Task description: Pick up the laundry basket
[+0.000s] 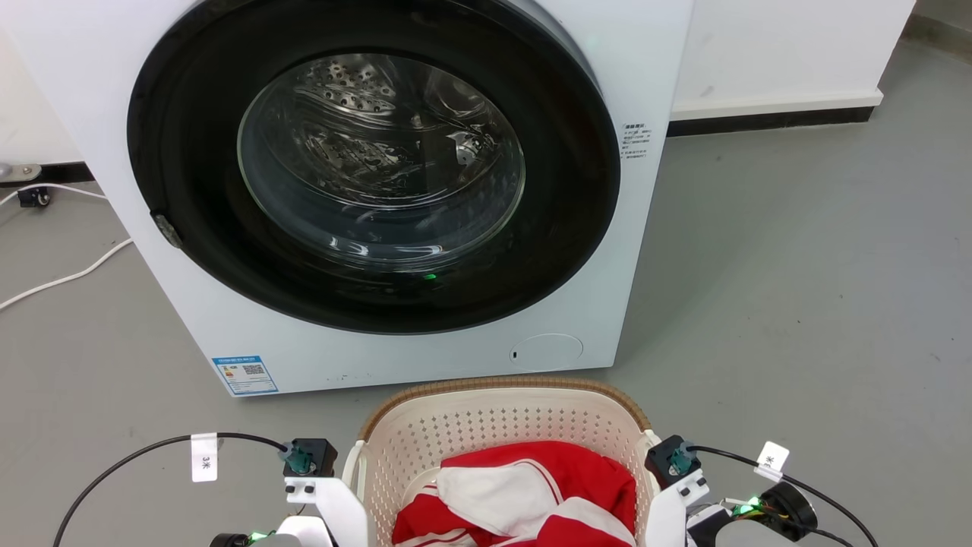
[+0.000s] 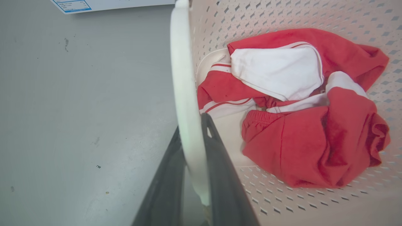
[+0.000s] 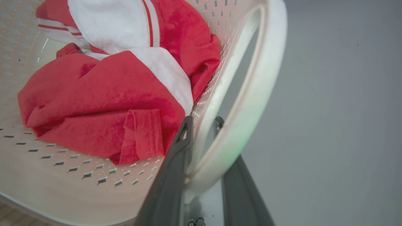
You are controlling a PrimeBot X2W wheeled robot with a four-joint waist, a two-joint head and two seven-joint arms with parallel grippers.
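The laundry basket (image 1: 501, 414) is cream-white and perforated, with a brown woven-look rim, and stands on the grey floor just before the washing machine. A red and white garment (image 1: 524, 494) lies bunched inside it. In the left wrist view my left gripper (image 2: 192, 124) is shut on the basket's white loop handle (image 2: 183, 78), one dark finger on each side. In the right wrist view my right gripper (image 3: 203, 121) is shut on the basket's other side: one finger is inside the wall, the other passes through the loop handle (image 3: 263, 78). In the head view both wrists flank the basket.
The white washing machine (image 1: 645, 251) with its round glass door (image 1: 380, 190) shut rises right behind the basket. A white cable (image 1: 68, 277) trails over the floor at the left. Open grey floor (image 1: 797, 304) lies to the right, up to a white wall (image 1: 782, 53).
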